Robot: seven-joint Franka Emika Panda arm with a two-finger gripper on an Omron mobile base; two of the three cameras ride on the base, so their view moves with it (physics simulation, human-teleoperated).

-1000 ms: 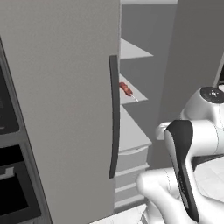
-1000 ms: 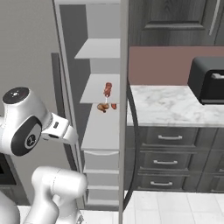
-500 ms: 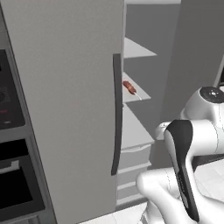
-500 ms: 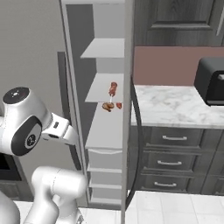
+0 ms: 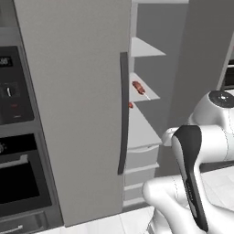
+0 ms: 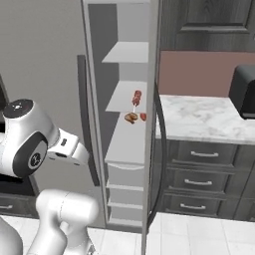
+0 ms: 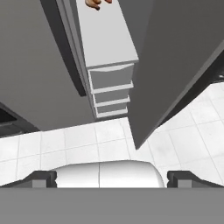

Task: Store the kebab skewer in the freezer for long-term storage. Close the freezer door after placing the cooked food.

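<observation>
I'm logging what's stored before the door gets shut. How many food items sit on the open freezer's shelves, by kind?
Kebab skewer: 1
Tan food piece: 1
Small red food piece: 1
Total: 3, all on the white shelves of the freezer, whose freezer door stands open.

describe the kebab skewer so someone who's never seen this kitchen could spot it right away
Find the tall light-grey freezer standing open beside the marble counter, with white shelves inside. On the middle shelf lies the kebab skewer, a thin pale stick threaded with reddish-brown meat chunks. The other food lies loose on the shelf below; this is the piece with a stick poking out.
</observation>
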